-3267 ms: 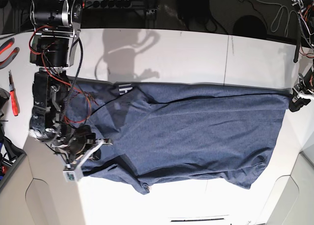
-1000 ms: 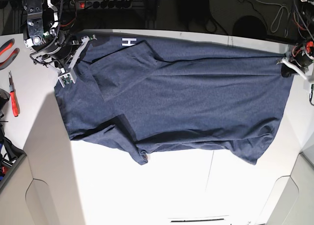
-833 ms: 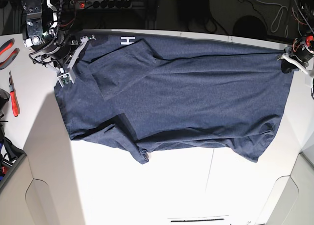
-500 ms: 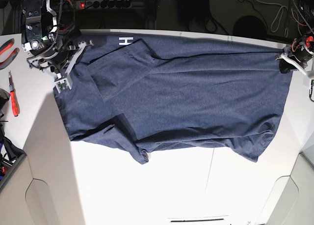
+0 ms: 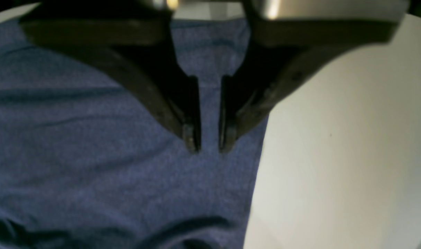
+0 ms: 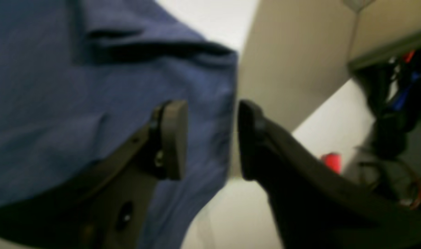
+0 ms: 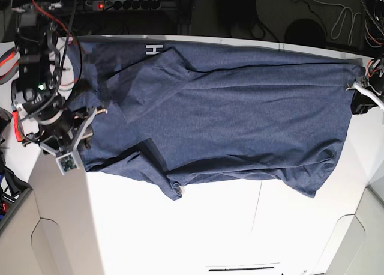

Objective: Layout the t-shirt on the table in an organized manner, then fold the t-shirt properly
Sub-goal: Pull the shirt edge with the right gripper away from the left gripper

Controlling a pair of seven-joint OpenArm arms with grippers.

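Note:
The navy t-shirt [image 7: 228,119] lies spread across the far half of the white table [image 7: 210,227], with a white letter [image 7: 155,48] at its far edge and a bunched fold [image 7: 171,191] on the near edge. My right gripper [image 7: 81,137] stands open at the shirt's left edge. In the right wrist view the right gripper [image 6: 212,103] straddles that edge of the t-shirt [image 6: 93,86] and holds nothing. My left gripper [image 7: 360,95] is at the right edge. Seen from the left wrist, the left gripper [image 5: 208,140] hovers over the t-shirt [image 5: 93,155] with a narrow gap.
Red-handled pliers [image 7: 7,59] and another red tool [image 7: 17,131] lie on the table's left side. A power strip [image 7: 126,2] and cables run behind the far edge. A thin seam [image 7: 258,209] crosses the bare near part of the table.
My right gripper has opened and let go of the shirt's far left corner. My right arm has moved toward the near side along the left edge. The left gripper has shifted slightly nearer.

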